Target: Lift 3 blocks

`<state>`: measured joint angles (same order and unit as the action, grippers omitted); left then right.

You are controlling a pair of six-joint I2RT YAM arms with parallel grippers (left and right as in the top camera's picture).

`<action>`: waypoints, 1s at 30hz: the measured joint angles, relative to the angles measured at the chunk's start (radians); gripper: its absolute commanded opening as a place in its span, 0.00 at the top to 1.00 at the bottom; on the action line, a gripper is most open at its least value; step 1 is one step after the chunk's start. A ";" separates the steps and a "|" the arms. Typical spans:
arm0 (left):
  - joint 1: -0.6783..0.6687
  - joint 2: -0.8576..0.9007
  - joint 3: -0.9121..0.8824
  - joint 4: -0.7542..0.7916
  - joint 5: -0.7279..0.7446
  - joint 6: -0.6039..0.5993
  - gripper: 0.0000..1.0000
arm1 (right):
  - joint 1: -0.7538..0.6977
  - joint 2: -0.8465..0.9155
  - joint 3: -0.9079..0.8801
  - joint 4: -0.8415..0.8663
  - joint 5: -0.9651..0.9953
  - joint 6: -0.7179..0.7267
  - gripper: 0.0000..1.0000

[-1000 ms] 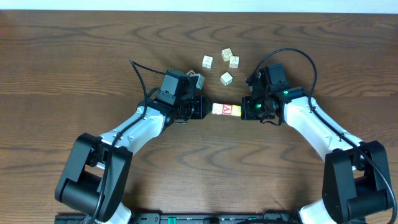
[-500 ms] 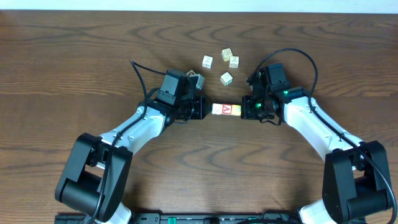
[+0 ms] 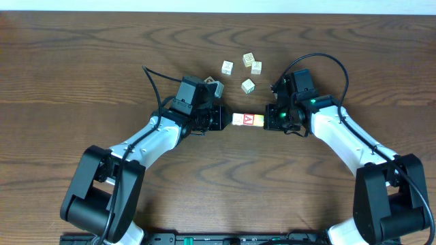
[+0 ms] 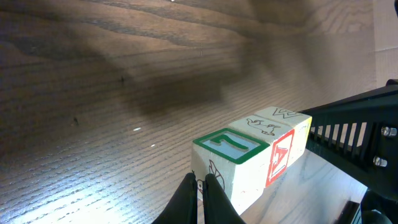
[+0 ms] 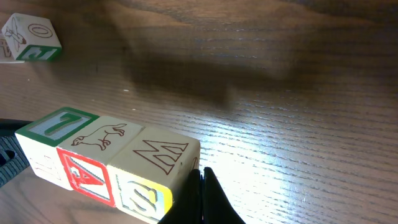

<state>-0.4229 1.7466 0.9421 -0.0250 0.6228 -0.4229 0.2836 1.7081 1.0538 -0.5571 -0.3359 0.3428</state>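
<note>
left gripper (image 3: 227,120): fingers (image 4: 188,198) pressed together, nothing btwn them. tips push flat on one end of the row.
right gripper (image 3: 266,120): fingers (image 5: 211,194) pressed together too, nothing btwn them. tips push on the other end of the row.
3 blocks (image 3: 248,120): in one straight row, side by side & touching, squeezed btwn the two sets of tips.
whitish block (image 3: 238,120): right at the left tips, touching them. l wrist cam shows a green frame w/ a mark like a 7 on its up face.
red a block (image 3: 249,120): middle of the row, touching both others, no finger on it. wrist cams show a dog drawing on the up face, red a on a side.
pale yellow block (image 3: 259,120): right at the right tips, touching them. r wrist cam shows a brown zigzag letter on top, yellow face w/ an s on a side.
row height: looks up off the table (image 3: 82,61); a dark shadow lies on the wood past the row in both wrist cams.
loose cubes (image 3: 248,86): four small pale ones beyond the tips, apart from the row, about midway between the grippers.
one more cube (image 3: 214,84): just behind the left gripper, partly hidden by it.
</note>
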 measured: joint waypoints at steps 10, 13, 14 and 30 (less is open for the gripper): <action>0.000 0.000 0.000 0.000 0.007 0.000 0.93 | 0.000 -0.004 0.000 0.000 0.001 0.006 0.99; 0.000 0.000 0.000 0.000 0.008 0.000 0.93 | 0.000 -0.018 0.000 0.000 0.004 0.006 0.99; 0.000 0.000 0.000 -0.001 0.008 0.000 0.93 | 0.000 -0.024 0.000 0.000 0.005 0.006 0.99; 0.000 0.000 0.000 -0.001 0.031 0.005 0.93 | 0.000 -0.042 0.000 -0.008 0.015 0.006 0.99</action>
<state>-0.4225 1.7466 0.9421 -0.0261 0.6540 -0.4179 0.2836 1.6665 1.0542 -0.5652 -0.3206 0.3485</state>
